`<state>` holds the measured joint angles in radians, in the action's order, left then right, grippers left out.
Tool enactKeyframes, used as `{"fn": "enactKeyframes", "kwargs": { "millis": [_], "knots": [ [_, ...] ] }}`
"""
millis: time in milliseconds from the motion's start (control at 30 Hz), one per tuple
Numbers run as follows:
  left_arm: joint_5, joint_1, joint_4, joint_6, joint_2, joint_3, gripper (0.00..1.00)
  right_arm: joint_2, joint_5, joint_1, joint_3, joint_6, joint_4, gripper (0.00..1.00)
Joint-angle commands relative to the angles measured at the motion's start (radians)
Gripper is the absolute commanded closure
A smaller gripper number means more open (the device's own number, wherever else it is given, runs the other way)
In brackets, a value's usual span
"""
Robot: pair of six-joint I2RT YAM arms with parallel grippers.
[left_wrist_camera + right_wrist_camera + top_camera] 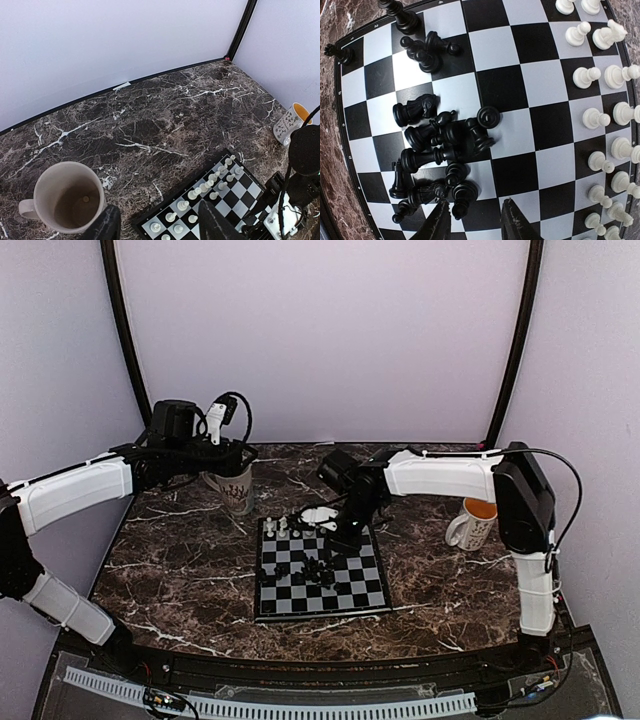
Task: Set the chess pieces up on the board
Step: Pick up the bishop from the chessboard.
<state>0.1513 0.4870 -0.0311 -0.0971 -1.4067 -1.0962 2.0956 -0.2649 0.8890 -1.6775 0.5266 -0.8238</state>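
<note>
The board (322, 614) lies mid-table. White chess pieces (600, 120) stand in two rows along its far edge; the left wrist view shows them (210, 185) too. Black chess pieces (440, 140) lie tumbled in a heap on the middle squares, seen from above as a dark cluster (320, 570). My right gripper (477, 217) hangs open low over the board (500, 85), at the heap's edge. One upright black piece (462, 195) stands just inside its left finger (439, 222), not clamped. My left gripper (160, 225) is open and holds nothing, high above the table between a mug and the board's corner (145, 220).
A beige patterned mug (232, 488) stands back left of the board, under the left arm; from above it (67, 197) looks hollow with a small speck inside. A white mug with an orange inside (472, 523) stands right of the board. A few black pieces (407, 20) stand upright near the board's corner.
</note>
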Motion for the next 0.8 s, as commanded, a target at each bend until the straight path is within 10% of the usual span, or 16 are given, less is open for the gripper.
{"fn": "enactKeyframes", "kwargs": {
  "millis": [0,767],
  "knots": [
    [0.015,0.001,0.011,0.003,0.034,0.015,0.45,0.029,0.007,0.008,-0.029,-0.015,-0.016,0.67],
    [0.011,0.001,0.004,0.01,0.031,0.013,0.45,-0.171,-0.008,-0.033,0.015,0.017,-0.031,0.91]
  ]
}}
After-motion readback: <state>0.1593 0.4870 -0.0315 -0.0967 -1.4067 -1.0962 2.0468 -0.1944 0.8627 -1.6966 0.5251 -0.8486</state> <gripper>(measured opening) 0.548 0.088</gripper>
